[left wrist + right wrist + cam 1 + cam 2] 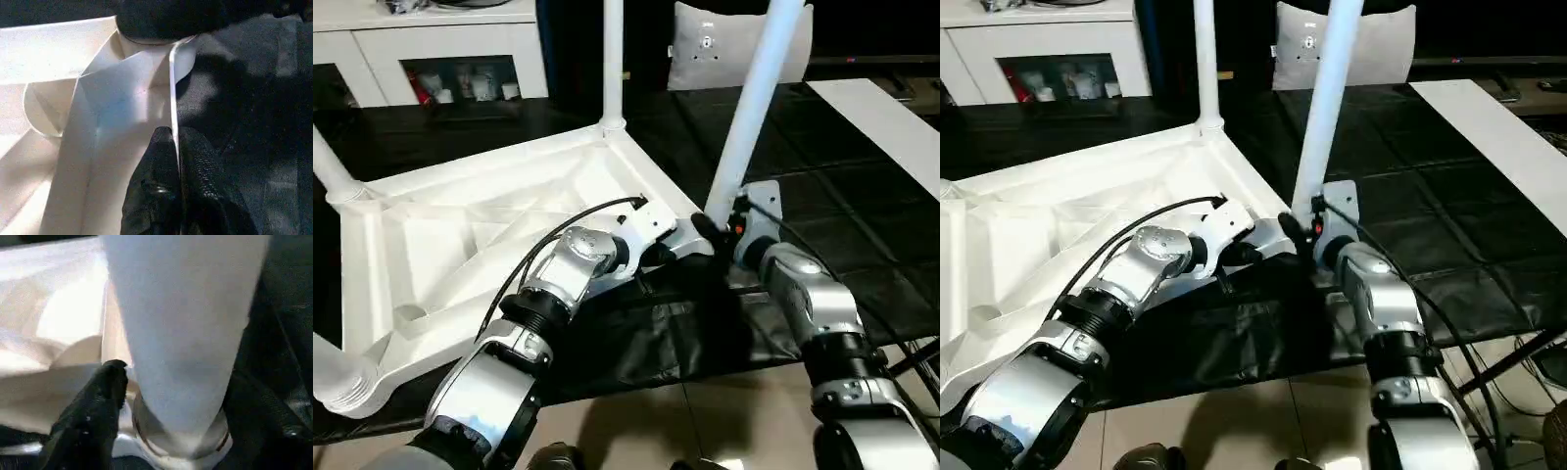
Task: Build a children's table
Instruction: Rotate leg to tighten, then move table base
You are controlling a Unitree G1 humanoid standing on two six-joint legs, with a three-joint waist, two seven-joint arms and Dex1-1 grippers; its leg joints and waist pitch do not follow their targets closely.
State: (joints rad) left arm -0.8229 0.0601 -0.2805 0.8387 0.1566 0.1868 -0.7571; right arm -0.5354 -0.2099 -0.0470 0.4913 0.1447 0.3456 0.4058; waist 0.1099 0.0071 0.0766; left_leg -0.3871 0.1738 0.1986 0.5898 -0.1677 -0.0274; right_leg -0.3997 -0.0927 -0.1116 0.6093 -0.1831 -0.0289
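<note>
table top (480,225), white and ribbed, lies upside down on a black mat (862,235), legs standing in its corner sockets. left gripper (175,142) is clenched on the thin rim at the top's near right corner. right gripper (161,396) stands around the leg (756,108) at that corner; whether it presses the leg i cannot tell.

Table leg (756,93) cut off at top edge, cabinet (431,44) contents too small to tell
</note>
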